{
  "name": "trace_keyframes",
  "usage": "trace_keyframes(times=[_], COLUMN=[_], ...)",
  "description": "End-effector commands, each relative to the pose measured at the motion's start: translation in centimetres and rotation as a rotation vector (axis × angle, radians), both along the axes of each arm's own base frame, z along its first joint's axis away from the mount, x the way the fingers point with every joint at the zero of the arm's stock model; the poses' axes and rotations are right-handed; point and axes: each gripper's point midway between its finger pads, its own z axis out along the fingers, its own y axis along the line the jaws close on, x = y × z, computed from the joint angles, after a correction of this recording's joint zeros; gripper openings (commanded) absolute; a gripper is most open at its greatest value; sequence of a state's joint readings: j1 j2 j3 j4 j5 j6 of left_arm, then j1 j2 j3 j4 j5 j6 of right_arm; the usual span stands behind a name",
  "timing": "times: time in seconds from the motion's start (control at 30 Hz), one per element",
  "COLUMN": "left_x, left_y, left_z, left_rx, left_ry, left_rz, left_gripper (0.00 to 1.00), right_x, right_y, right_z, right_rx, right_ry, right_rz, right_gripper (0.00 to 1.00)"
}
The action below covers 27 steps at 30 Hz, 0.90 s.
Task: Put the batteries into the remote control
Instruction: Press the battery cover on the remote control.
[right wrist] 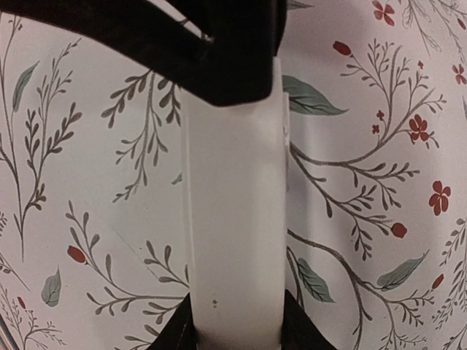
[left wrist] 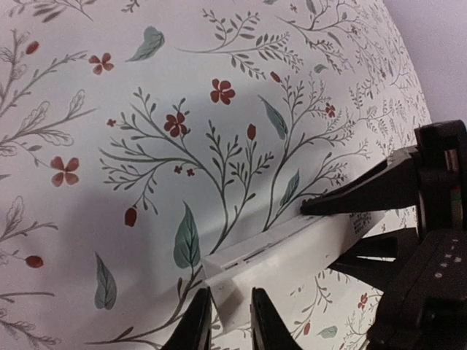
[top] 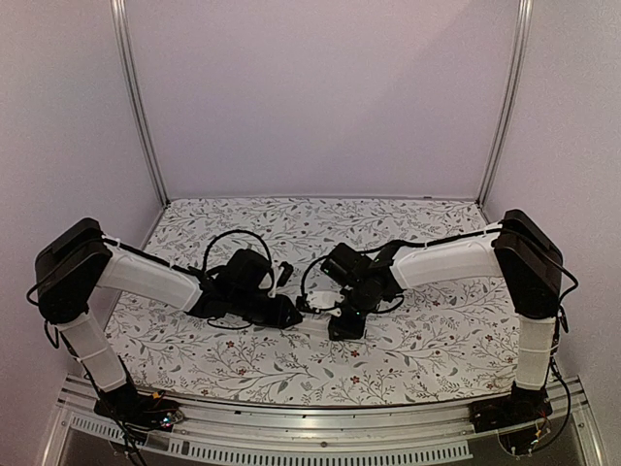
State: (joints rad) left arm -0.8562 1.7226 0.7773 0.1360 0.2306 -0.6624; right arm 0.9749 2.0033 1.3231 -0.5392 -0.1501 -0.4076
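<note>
The remote control (top: 318, 323), a slim white bar, is held just above the floral table between both arms. In the left wrist view the remote control (left wrist: 306, 248) runs to the right, and my left gripper (left wrist: 230, 293) is part open at its near end. My right gripper (right wrist: 236, 310) is shut across the width of the remote control (right wrist: 233, 204) at the other end. In the top view my left gripper (top: 291, 313) and right gripper (top: 342, 325) almost meet. The batteries are out of view.
A floral cloth (top: 437, 340) covers the table. Metal posts (top: 136, 107) and plain walls close in the back and sides. Black cables (top: 228, 238) loop above both wrists. The metal rail (top: 320, 422) with the arm bases runs along the near edge.
</note>
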Motion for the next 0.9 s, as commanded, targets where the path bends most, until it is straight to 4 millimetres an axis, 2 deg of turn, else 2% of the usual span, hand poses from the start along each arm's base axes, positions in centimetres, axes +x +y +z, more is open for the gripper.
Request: trace_keyframes(times=[0.0, 0.13, 0.23, 0.37, 0.5, 0.67, 0.87], left_x=[-0.8, -0.6, -0.4, -0.3, -0.2, -0.1, -0.2], left_y=[-1.0, -0.9, -0.7, -0.6, -0.5, -0.6, -0.9], left_z=[0.3, 0.1, -0.1, 0.0, 0.1, 0.4, 0.2], left_rx=[0.003, 0.017, 0.035, 0.039, 0.048, 0.048, 0.051], left_ry=[-0.009, -0.012, -0.013, -0.019, -0.024, -0.034, -0.034], left_rz=[-0.048, -0.039, -0.027, -0.024, -0.018, -0.024, -0.046], left_gripper=[0.2, 0.21, 0.32, 0.36, 0.41, 0.42, 0.51], right_x=[0.3, 0.4, 0.3, 0.5, 0.9, 1.0, 0.7], right_y=[-0.1, 0.0, 0.0, -0.1, -0.5, -0.7, -1.1], right_z=[-0.6, -0.5, -0.3, 0.6, 1.8, 2.9, 3.1], right_rx=[-0.022, -0.022, -0.019, 0.0, 0.022, 0.043, 0.032], right_ry=[0.009, 0.008, 0.012, 0.008, 0.001, 0.006, 0.011], right_rz=[-0.012, -0.014, -0.015, -0.027, -0.045, -0.056, -0.06], right_gripper=[0.34, 0.35, 0.43, 0.47, 0.56, 0.57, 0.55])
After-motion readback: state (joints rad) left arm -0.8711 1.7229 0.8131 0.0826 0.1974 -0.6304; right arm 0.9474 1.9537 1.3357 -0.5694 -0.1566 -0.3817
